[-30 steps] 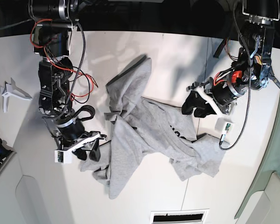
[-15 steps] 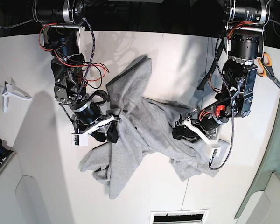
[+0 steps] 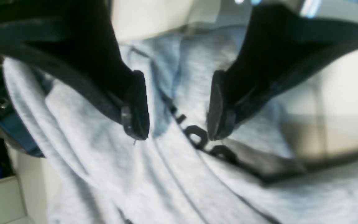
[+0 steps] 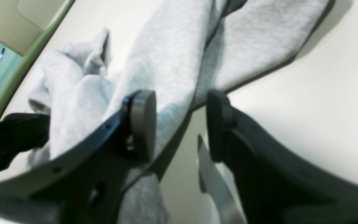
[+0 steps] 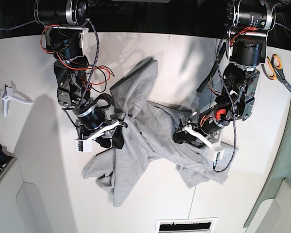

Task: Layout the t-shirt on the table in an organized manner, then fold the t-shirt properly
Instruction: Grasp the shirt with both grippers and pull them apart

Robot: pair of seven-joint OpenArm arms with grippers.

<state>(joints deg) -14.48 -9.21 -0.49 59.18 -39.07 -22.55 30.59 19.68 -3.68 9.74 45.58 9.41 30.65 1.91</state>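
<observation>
None of the folding has started, as far as we can tell. Left wrist view: left gripper [image 3: 177, 104], fingers spread wide, empty above the t-shirt [image 3: 179, 186] lettering. Right wrist view: right gripper [image 4: 179, 124] parted too, straddling a cloth edge. Base view: shirt crumpled mid-bench [image 5: 34, 63], so layout comes first.

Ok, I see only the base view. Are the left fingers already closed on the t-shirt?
Observer: No. In the left wrist view the left fingers stand open over the t-shirt, with its black lettering showing between them.
Operator: And the right fingers?
Observer: Open too. In the right wrist view, one of the right fingers is over the t-shirt's edge and the other is over bare table.
</observation>
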